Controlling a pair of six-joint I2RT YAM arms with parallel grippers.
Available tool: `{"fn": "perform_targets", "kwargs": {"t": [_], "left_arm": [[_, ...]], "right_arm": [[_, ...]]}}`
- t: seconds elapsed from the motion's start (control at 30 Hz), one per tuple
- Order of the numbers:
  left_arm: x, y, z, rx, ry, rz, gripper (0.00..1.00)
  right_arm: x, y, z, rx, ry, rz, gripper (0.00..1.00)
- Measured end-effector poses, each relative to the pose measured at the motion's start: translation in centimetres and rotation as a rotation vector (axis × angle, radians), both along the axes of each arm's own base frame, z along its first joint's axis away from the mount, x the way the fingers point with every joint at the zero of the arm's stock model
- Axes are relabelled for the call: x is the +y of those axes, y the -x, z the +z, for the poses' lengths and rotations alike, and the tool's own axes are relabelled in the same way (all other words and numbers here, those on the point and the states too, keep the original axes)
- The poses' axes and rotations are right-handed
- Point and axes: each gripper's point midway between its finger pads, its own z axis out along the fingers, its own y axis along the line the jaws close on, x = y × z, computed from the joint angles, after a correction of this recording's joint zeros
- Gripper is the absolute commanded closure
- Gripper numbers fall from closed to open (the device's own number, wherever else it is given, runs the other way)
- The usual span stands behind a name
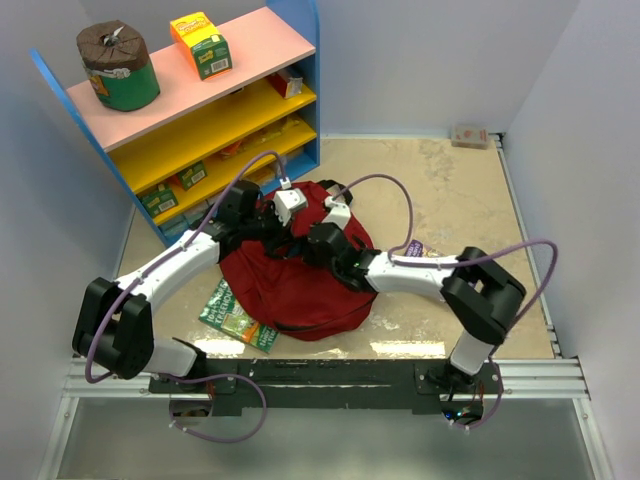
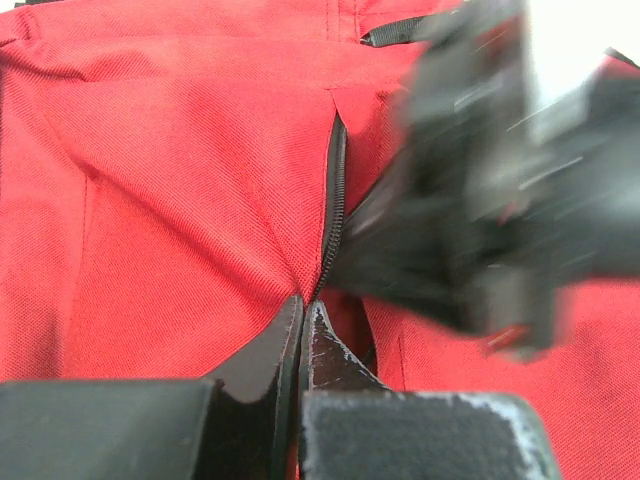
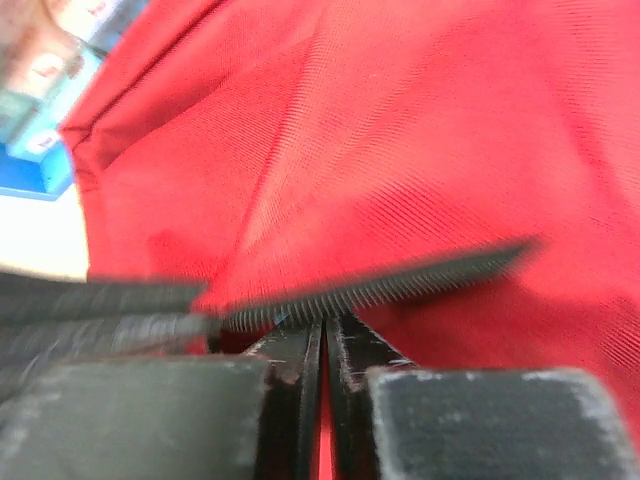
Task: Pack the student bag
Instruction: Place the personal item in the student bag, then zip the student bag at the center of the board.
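A pale marbled surface [image 1: 450, 200] carries everything. A blue-sided shelf unit with a pink top and yellow boards [image 1: 215, 70] stands beyond and to the left of the left claw [image 2: 301, 312]. The dark-red soft fabric backpack [image 1: 300, 295] lies slumped in the middle of the surface, directly under both claws, which meet over its far upper part.

The left claw is closed, its two black tips pressed together. Between them they pinch a fold of red cloth at the lower end of a black zipper line [image 2: 336, 190]. The right claw [image 3: 322, 335] shows as a blur just to the right of that spot. Its fingers are drawn nearly together with only a thin slit between them, and a strip of black zipper teeth crosses right at the tips. The blur does not let one tell how firmly it grips.

A green paperback book [image 1: 232, 315] lies nearer than the left claw and to its left, one end tucked under the backpack. A green cylindrical tin with a brown lid [image 1: 120, 75] and an orange-and-green carton [image 1: 202, 45] sit on the shelf top. A small pale box [image 1: 470, 135] rests far beyond the right claw, in the corner.
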Motion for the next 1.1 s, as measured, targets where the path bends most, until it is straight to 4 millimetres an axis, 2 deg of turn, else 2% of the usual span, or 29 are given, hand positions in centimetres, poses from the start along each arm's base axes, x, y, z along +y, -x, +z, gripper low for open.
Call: {"fn": "perform_targets", "kwargs": {"t": [0.07,0.1,0.17,0.2,0.27,0.37,0.4,0.5,0.53,0.63,0.7,0.77,0.83,0.9,1.0,1.1], "left_arm": [[0.0,0.0,0.0,-0.002,-0.001,-0.005,0.66],[0.0,0.1,0.0,0.0,0.0,-0.009,0.49],[0.0,0.5,-0.1,0.014,-0.005,-0.021,0.4],[0.0,0.7,0.0,0.028,-0.008,-0.024,0.25],[0.0,0.7,0.8,0.035,-0.003,-0.031,0.05],[0.3,-0.3,3.4,0.016,0.043,-0.024,0.0],[0.7,-0.7,4.4,0.004,0.061,-0.012,0.0],[3.2,-1.8,7.5,-0.045,0.108,0.039,0.0],[4.3,-1.8,8.5,-0.064,0.126,0.055,0.0],[7.2,-1.3,10.5,-0.106,0.158,0.084,0.0],[9.3,-0.8,11.4,-0.133,0.174,0.098,0.0],[10.5,-0.2,11.3,-0.136,0.182,0.101,0.0],[11.3,0.6,10.4,-0.114,0.186,0.1,0.0],[11.7,1.3,9.1,-0.072,0.188,0.104,0.03],[11.6,2.3,7.8,-0.022,0.195,0.092,0.06],[11.4,2.9,7.2,0.002,0.206,0.08,0.08]], "right_arm": [[-1.3,0.7,1.2,-0.021,-0.021,-0.012,0.66],[-1.9,1.0,1.9,-0.034,-0.031,-0.016,0.63],[-2.9,1.6,3.0,-0.055,-0.056,-0.015,0.62],[-3.6,2.1,3.5,-0.066,-0.065,-0.013,0.61],[-4.7,2.9,4.2,-0.081,-0.076,-0.009,0.6],[-6.1,3.8,5.6,-0.12,-0.068,0.011,0.53],[-6.3,3.8,6.0,-0.135,-0.062,0.02,0.46],[-6.4,3.8,7.7,-0.194,-0.024,0.062,0.27],[-6.2,3.8,8.3,-0.211,0.0,0.089,0.25],[-3.9,3.1,10.0,-0.261,0.085,0.212,0.22],[-1.2,2.2,11.0,-0.283,0.148,0.321,0.21],[1.7,1.4,11.7,-0.306,0.189,0.424,0.22],[4.0,0.9,10.9,-0.318,0.235,0.521,0.23],[5.2,1.1,8.8,-0.298,0.287,0.603,0.26],[5.7,2.1,4.8,-0.237,0.357,0.704,0.28],[5.8,3.3,2.2,-0.191,0.402,0.778,0.29]]}}
